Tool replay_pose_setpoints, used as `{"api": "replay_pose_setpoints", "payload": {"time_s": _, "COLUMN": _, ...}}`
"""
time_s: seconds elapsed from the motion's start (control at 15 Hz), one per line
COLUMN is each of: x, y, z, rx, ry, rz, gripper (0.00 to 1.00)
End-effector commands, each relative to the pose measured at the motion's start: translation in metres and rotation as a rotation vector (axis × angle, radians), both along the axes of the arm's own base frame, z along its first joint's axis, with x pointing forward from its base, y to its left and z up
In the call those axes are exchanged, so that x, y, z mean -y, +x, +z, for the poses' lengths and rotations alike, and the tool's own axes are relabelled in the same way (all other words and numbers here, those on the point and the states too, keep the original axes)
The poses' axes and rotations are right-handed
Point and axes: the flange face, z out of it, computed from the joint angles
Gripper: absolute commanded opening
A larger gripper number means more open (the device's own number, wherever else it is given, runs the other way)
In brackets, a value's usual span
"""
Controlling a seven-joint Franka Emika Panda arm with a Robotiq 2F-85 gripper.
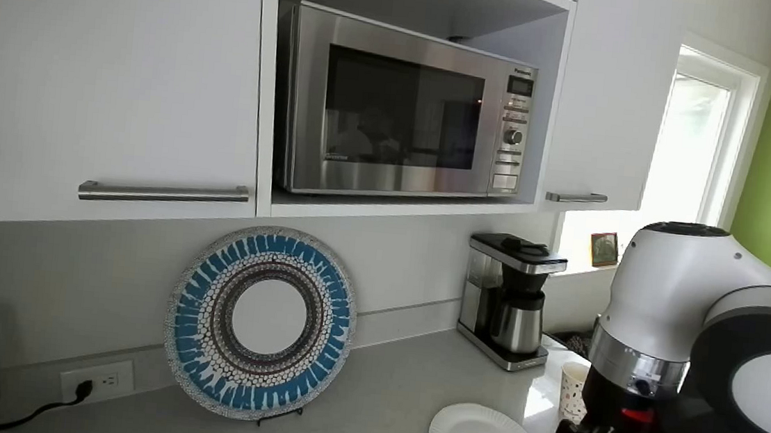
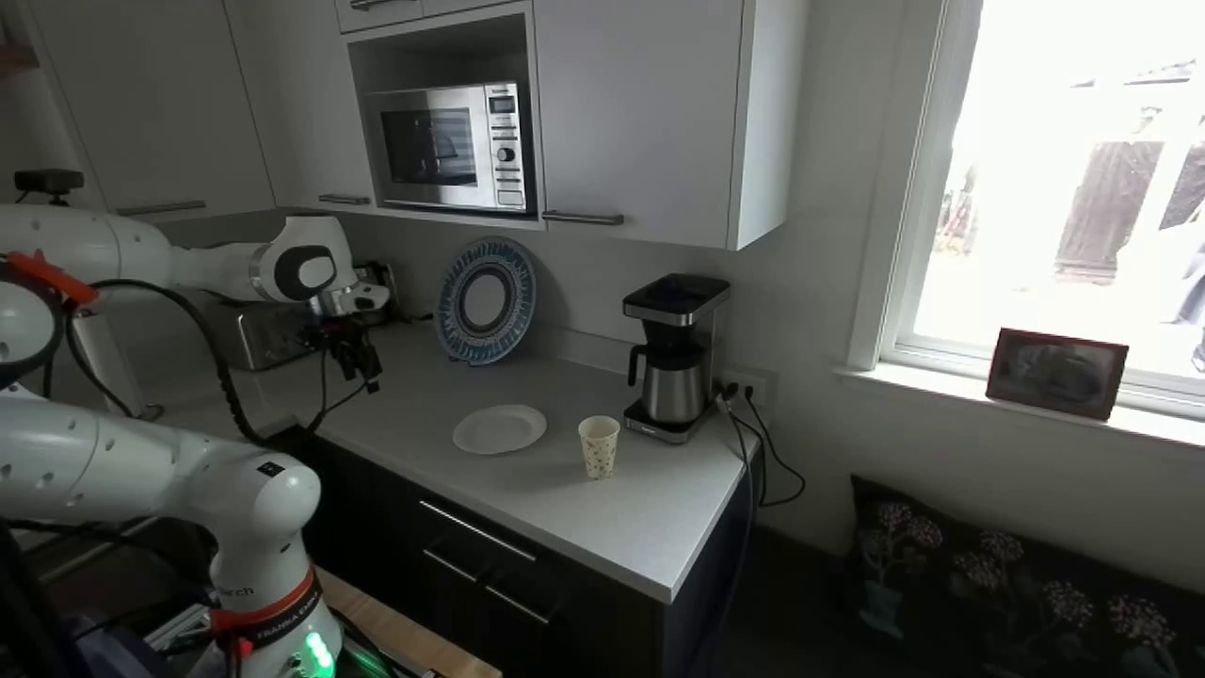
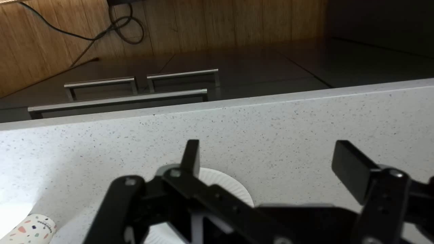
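In the wrist view the gripper (image 3: 269,166) has its jaws spread wide, gripping nothing; on the speckled countertop (image 3: 271,135) lies the round, fluted white plate (image 3: 226,182), partly hidden by the gripper. In an exterior view, a black-and-steel coffee maker (image 1: 519,326) stands beyond the plate. In an exterior view, a tapered, dotted cup (image 2: 599,447) stands near the plate, across from the gripper.

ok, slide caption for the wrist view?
Open, empty gripper above a speckled countertop, partly hiding a white plate, with a patterned cup at lower left.
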Motion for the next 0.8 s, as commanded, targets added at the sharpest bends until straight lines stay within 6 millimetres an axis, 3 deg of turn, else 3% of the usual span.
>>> {"api": "replay_pose_setpoints", "payload": {"time_s": 0.0, "x": 0.013, "y": 0.023, "z": 0.019, "rx": 0.08, "ry": -0.055, "rz": -0.081, "gripper": 1.0}}
{"api": "replay_pose_setpoints", "payload": {"time_s": 0.47, "x": 0.023, "y": 0.079, "z": 0.092, "rx": 0.507, "ry": -0.215, "rz": -0.093, "gripper": 1.0}}
{"api": "replay_pose_setpoints", "payload": {"time_s": 0.6, "x": 0.028, "y": 0.09, "z": 0.105, "rx": 0.606, "ry": -0.213, "rz": -0.125, "gripper": 1.0}}
{"api": "replay_pose_setpoints", "payload": {"time_s": 0.67, "x": 0.028, "y": 0.079, "z": 0.1, "rx": 0.552, "ry": -0.199, "rz": -0.097, "gripper": 1.0}}
{"api": "replay_pose_setpoints", "payload": {"time_s": 0.73, "x": 0.029, "y": 0.083, "z": 0.104, "rx": 0.581, "ry": -0.201, "rz": -0.105, "gripper": 1.0}}
